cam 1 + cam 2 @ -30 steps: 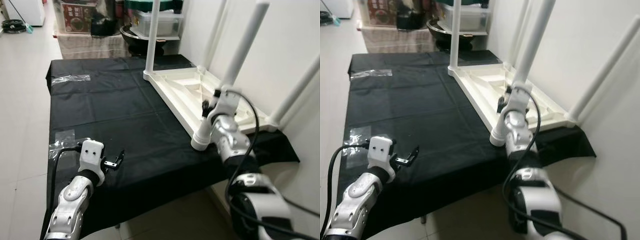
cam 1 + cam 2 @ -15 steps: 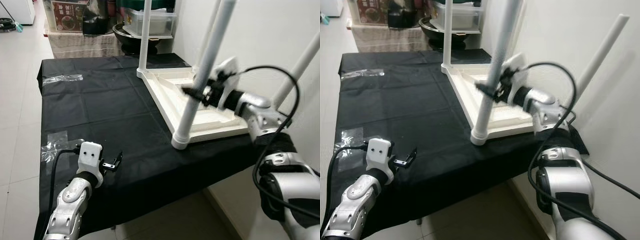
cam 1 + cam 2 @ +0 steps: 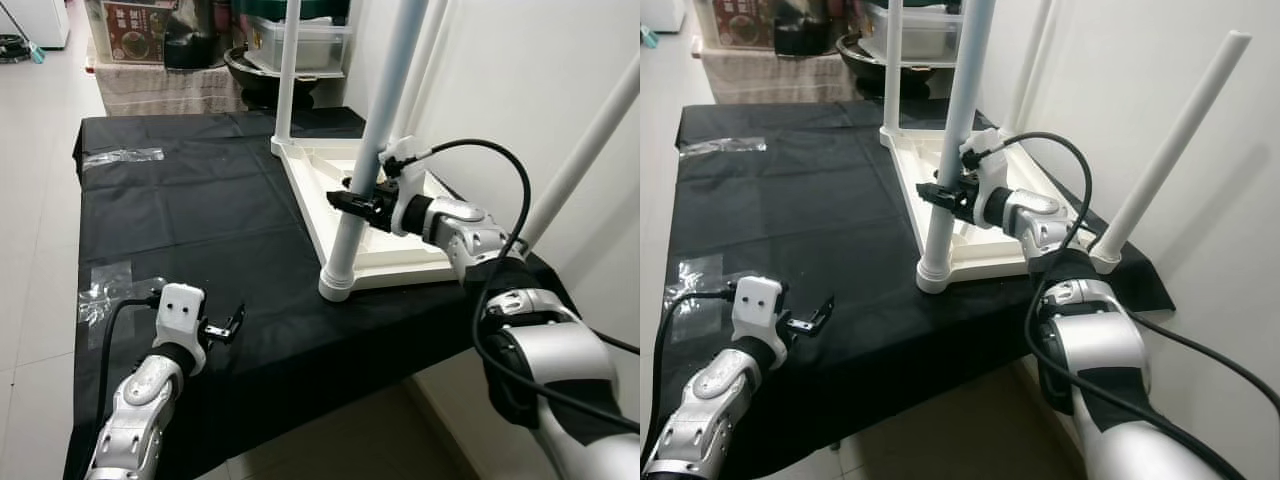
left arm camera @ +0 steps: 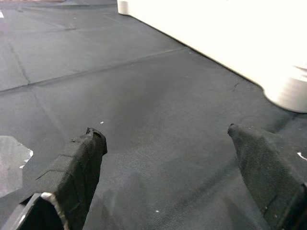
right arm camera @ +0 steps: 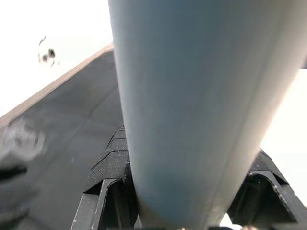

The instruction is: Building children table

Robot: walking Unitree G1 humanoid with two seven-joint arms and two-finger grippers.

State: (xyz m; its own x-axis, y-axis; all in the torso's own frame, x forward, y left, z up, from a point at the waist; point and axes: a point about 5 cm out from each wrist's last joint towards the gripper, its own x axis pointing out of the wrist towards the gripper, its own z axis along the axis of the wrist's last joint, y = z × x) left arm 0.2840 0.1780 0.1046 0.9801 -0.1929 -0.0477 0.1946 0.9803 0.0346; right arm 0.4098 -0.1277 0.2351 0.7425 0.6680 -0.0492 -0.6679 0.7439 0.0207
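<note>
Right gripper (image 3: 352, 201) reaching in from the right, fingers clamped around the near white table leg (image 3: 366, 165), which stands upright on the corner of the upturned white tabletop (image 3: 392, 250) lying on the black-covered surface (image 3: 200, 210). Left gripper (image 3: 232, 324) low over the near edge, fingers spread apart and empty. Most leg tops cut off above; cluttered shelves (image 3: 250, 40) beyond.

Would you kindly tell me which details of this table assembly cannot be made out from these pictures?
- Nearest table leg: top cut off by the head views' upper edge.
- Whether that leg is seated in its corner socket: hidden inside the joint.
- Right pincer's far finger: partly behind the leg in the eye views.
- Back shelf items: too small to identify.
</note>
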